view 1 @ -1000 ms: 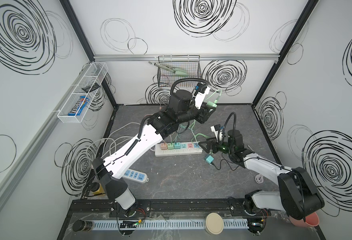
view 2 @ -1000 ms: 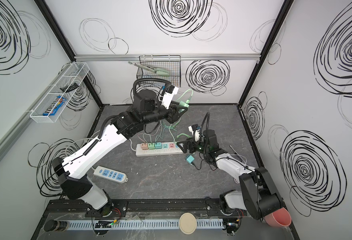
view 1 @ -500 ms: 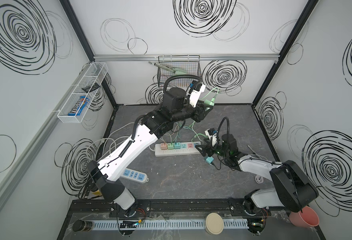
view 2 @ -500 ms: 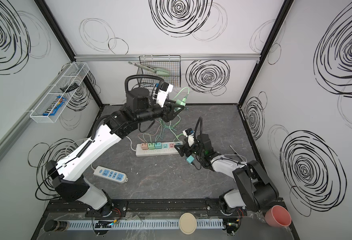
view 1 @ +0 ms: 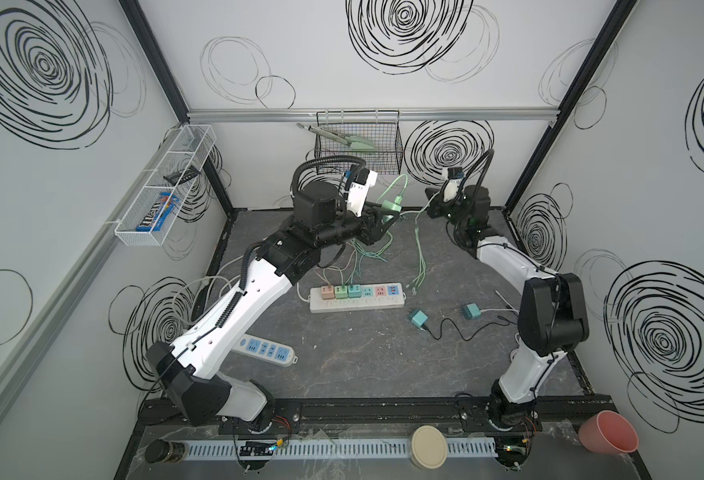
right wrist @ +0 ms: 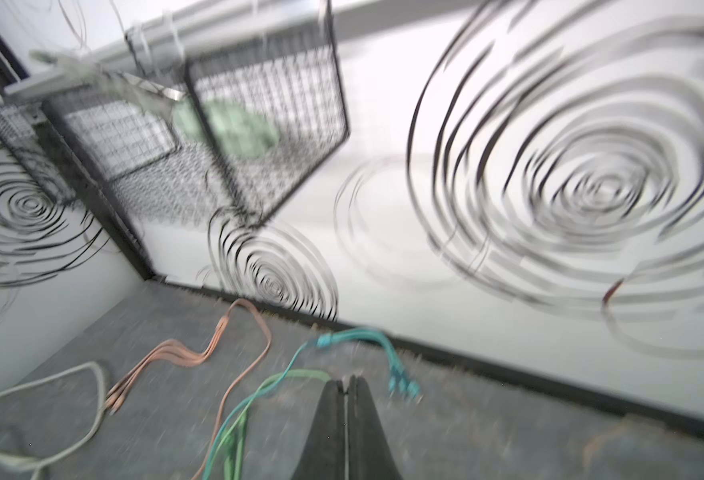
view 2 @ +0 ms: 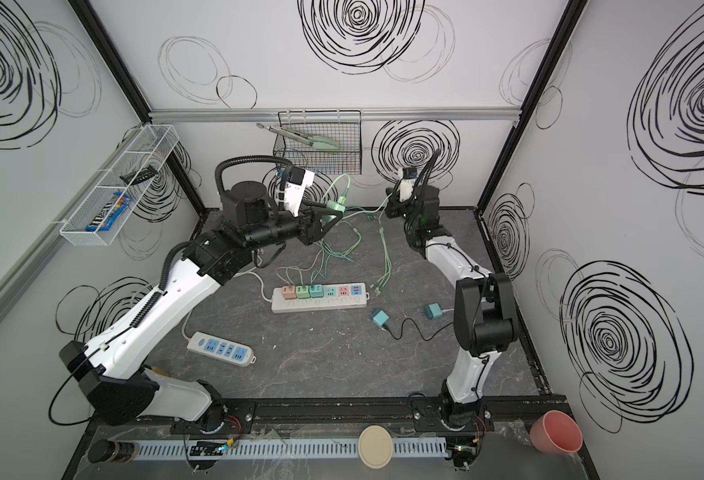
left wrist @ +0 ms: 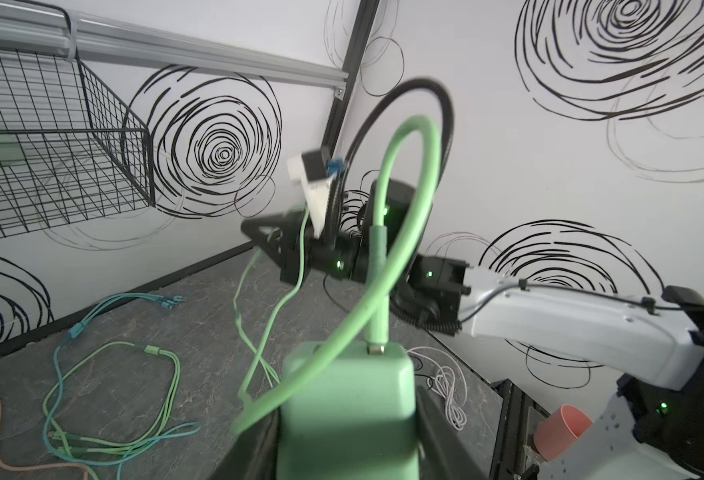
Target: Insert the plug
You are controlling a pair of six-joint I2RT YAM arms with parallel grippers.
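- The left arm is reaching up toward the back wall, with the left gripper (view 1: 385,214) clamping the green plug (view 1: 392,206) in mid-air, well above the power strip (view 1: 356,297) lying on the table.
- The plug's green cable (view 1: 400,187) is looping upward and trailing across toward the right gripper (view 1: 430,208).
- The right arm is stretching up beside the back wall. Its fingertips (right wrist: 329,415) are pressing together in the wrist view, and the cable is reaching them, though a pinch cannot be told.
- The black wire basket (view 1: 387,162) is holding tongs (view 1: 337,137).
- The white wire tray (view 1: 134,239) on the left wall is holding a candy pack (view 1: 157,212).
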